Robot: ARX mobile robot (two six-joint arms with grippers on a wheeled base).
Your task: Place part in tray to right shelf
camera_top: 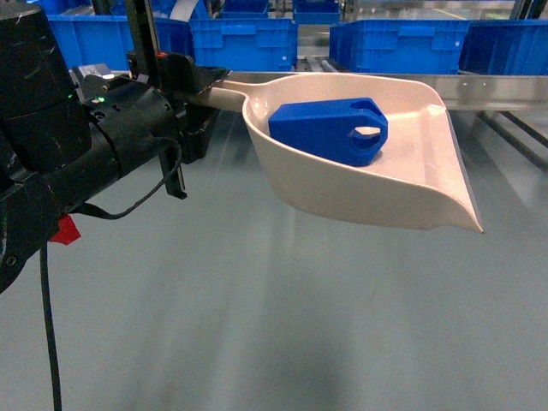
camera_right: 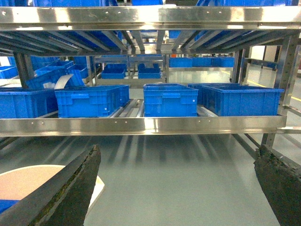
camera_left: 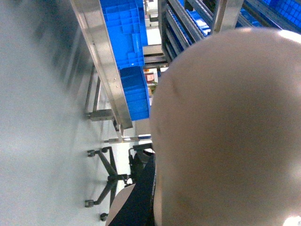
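Observation:
The pale beige tray [camera_top: 377, 184] hangs in the air above the grey floor, its wide lip pointing right. My left gripper [camera_top: 208, 89] is shut on its long handle. The blue part [camera_top: 330, 128] lies inside the tray's bowl, hooked cut-out to the right. In the left wrist view the tray's [camera_left: 225, 132] rounded back fills the right side, beside a dark finger [camera_left: 141, 197]. The right shelf's shiny front rail [camera_top: 501, 90] runs well beyond the tray. My right gripper [camera_right: 181, 188] is open and holds nothing; it faces the shelf's rail [camera_right: 141, 125], with the tray's edge [camera_right: 28, 181] at lower left.
Several large blue crates [camera_right: 170, 100] stand on the steel rack behind the rail, also along the back of the head view [camera_top: 244, 43]. An upper shelf rail [camera_right: 150, 16] spans overhead. An office chair base [camera_left: 107, 179] stands on the floor beyond the rack.

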